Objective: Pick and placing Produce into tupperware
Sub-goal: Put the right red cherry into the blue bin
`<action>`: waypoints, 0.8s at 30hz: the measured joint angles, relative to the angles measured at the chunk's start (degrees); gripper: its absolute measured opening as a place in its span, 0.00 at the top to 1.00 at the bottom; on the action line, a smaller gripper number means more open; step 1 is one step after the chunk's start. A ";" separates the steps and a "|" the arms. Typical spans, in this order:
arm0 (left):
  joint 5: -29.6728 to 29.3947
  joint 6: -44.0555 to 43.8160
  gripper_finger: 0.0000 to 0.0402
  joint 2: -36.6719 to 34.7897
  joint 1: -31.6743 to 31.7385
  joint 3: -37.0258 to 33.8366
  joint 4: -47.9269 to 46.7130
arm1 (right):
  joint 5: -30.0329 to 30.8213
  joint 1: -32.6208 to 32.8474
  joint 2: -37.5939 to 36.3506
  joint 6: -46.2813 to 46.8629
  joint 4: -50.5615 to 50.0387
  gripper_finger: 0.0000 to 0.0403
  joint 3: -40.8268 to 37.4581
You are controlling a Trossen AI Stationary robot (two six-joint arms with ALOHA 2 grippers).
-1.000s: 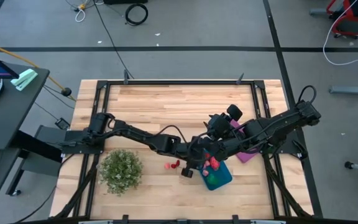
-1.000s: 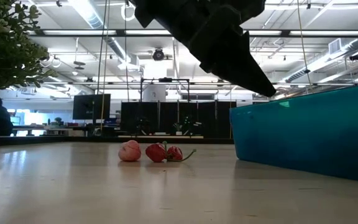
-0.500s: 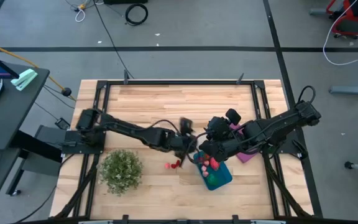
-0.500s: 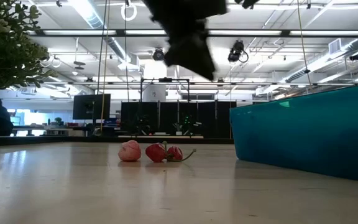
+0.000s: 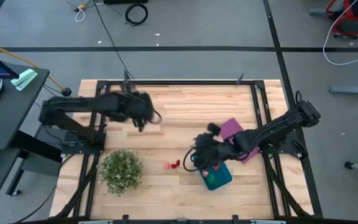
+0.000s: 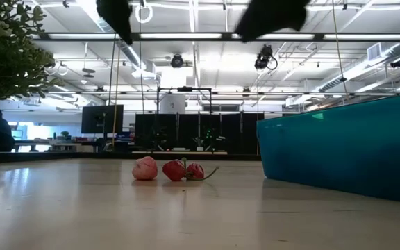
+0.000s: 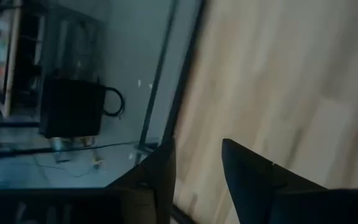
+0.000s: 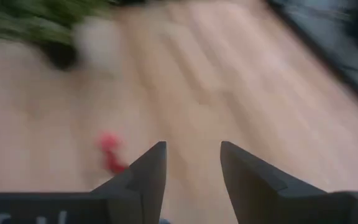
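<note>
The teal tupperware (image 5: 219, 177) sits near the table's near-right middle, with red and green produce (image 5: 213, 165) inside it. Two red pieces (image 5: 172, 165) and a pinkish one (image 6: 144, 168) lie on the wood to its left; the right wrist view shows the red ones (image 8: 109, 153). My right gripper (image 5: 196, 158) hovers open above the container's left end and touches nothing. My left gripper (image 5: 143, 117) is open too, high over the table's far-left part. In the low view the tupperware wall (image 6: 346, 146) stands to the right of the produce.
A bushy green plant (image 5: 121, 171) stands near the near-left corner. A flat purple rectangle (image 5: 234, 133) lies under the right arm, beyond the container. Bare wood stretches across the table's far half and between the plant and the red pieces.
My left arm has swung quickly away from the container, up and toward the table's far-left corner. My right gripper has moved toward the near and left edges, from over the purple rectangle to the container's left end. The produce on the table has stayed put.
</note>
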 joint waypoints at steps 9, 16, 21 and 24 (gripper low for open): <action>-0.05 -4.40 0.72 -14.93 7.32 0.03 2.32 | -28.90 -7.31 2.47 -8.06 18.94 0.60 -3.94; -0.21 -4.19 0.75 -19.30 8.94 0.03 2.83 | -37.68 -10.45 11.99 -8.56 22.00 0.60 -3.94; -0.15 -3.95 0.77 -19.67 8.94 -0.01 2.77 | -43.04 -11.45 18.71 -9.67 27.29 0.60 -3.94; -0.15 -3.86 0.77 -19.56 8.94 -0.01 2.75 | -43.13 -11.48 20.43 -9.70 29.67 0.60 -3.94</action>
